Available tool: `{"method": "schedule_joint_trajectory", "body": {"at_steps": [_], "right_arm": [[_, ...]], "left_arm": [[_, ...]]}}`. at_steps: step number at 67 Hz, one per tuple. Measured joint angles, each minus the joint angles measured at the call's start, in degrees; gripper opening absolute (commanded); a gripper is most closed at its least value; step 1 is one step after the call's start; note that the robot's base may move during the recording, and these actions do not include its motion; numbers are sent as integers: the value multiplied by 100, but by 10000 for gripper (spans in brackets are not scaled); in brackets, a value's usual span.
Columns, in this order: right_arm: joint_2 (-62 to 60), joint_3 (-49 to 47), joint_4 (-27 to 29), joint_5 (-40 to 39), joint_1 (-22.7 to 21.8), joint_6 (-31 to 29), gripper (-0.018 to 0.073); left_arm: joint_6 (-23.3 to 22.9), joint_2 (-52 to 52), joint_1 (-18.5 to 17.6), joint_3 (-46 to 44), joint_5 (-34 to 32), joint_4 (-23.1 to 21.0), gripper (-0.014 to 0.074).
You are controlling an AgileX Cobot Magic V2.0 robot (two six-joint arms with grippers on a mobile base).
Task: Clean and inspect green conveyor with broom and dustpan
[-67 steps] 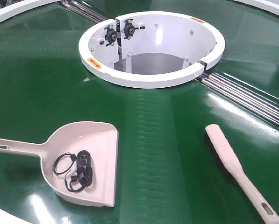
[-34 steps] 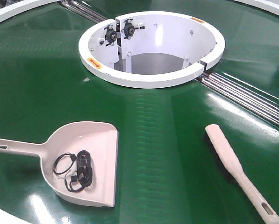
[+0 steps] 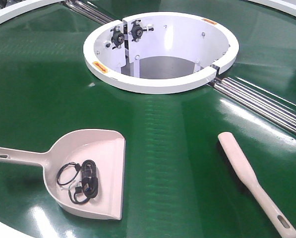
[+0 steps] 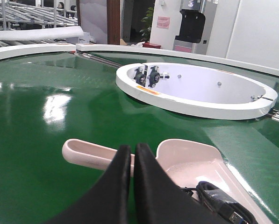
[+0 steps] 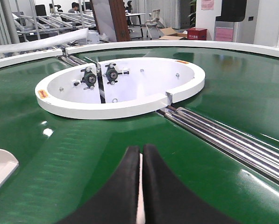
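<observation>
The green conveyor [image 3: 177,134] fills the front view. On it at the lower left lies the beige dustpan [image 3: 105,153], handle pointing left, with a coiled black cable [image 3: 86,181] inside. The slim beige broom [image 3: 244,171] lies at the lower right, handle toward the near edge. Neither gripper shows in the front view. In the left wrist view my left gripper [image 4: 132,148] is shut and empty, held about level short of the dustpan [image 4: 190,156], in line with where handle meets pan. In the right wrist view my right gripper [image 5: 141,149] is shut; a thin strip of the broom [image 5: 139,205] shows through the slit between its fingers.
A round white-walled opening [image 3: 103,59] with two black bearings sits at the belt's centre back. Steel rollers [image 3: 266,101] run in a seam to its right and another seam at the top left. The conveyor's white rim [image 3: 4,229] curves along the near left edge.
</observation>
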Motion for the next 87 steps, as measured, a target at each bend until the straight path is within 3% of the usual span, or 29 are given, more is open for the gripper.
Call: {"method": "schedule_joint_trajectory", "body": {"at_steps": [37,56,69,87], "right_arm": [[0,0,0,0,0,0,-10],[0,872,-934,-832,0,366,-10],[-298,1424,-1009,-1110,0,560,-10],[-469,1434,-1107,-1333,0,787,-10]], "left_arm": [[-5,0,0,0,0,0,-8],[-5,0,0,0,-4,0,-8],[-5,0,0,0,-4,0,-7],[-5,-2,0,0,-5,0,-7]]}}
